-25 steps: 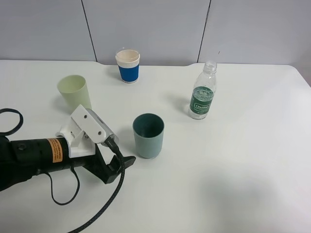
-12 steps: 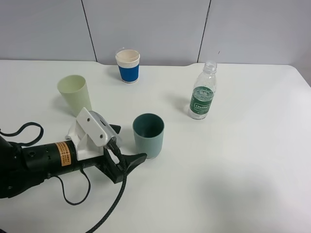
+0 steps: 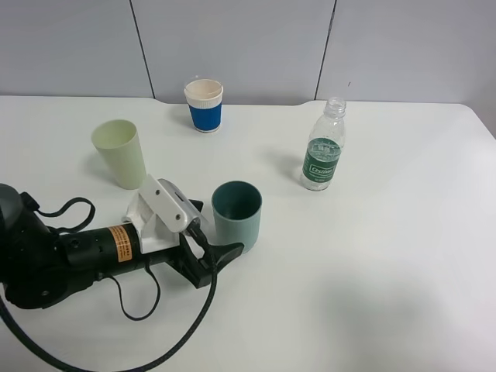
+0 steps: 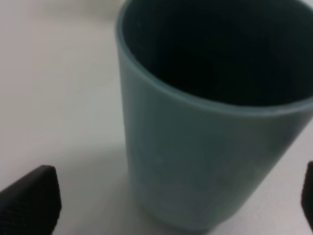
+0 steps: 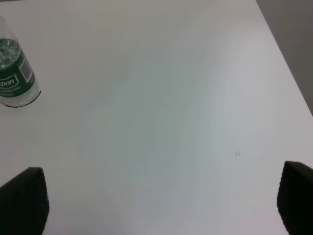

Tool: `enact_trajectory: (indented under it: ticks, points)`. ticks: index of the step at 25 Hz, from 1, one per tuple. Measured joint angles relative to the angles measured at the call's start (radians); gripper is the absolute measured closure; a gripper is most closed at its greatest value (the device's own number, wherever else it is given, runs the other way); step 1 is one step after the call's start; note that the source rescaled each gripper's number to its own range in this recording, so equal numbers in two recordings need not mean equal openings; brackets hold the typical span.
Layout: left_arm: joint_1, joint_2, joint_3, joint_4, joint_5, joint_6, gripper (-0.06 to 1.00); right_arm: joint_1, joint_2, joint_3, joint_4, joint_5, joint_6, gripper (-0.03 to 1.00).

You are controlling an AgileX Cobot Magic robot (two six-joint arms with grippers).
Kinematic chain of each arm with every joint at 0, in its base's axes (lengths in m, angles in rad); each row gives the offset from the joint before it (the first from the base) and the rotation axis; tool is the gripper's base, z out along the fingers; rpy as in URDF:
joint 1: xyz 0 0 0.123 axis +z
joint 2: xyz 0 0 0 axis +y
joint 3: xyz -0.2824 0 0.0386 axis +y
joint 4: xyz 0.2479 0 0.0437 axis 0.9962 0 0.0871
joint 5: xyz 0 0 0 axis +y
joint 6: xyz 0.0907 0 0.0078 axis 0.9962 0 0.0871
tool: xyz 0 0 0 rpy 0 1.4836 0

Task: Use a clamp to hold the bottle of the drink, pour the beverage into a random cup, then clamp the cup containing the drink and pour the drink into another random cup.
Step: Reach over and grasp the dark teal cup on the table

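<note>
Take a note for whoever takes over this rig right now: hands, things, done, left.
Left hand: open, jaws flanking the teal cup, not gripping.
Right hand: open, empty, over the table.
Bottle: upright, uncapped, back right.
Done: unclear; the cup's inside is too dark to read.
Left: grip teal cup, pour into pale green cup or paper cup.

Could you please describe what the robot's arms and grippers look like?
The left arm is bulky and black, with an orange label, a white angled bracket and looping black cables. The left gripper and right gripper have black, finely textured fingertips.
</note>
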Motion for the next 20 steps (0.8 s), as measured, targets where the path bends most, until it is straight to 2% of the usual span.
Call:
enact_trajectory:
  ticks: [11, 20]
  points:
    - [0.000, 0.070, -0.105, 0.064, 0.000, 0.000, -0.06, 0.000, 0.000, 0.000, 0.000, 0.000, 0.000, -0.03]
    - [0.000, 0.079, -0.130, 0.096, 0.000, 0.000, -0.06, 0.000, 0.000, 0.000, 0.000, 0.000, 0.000, -0.03]
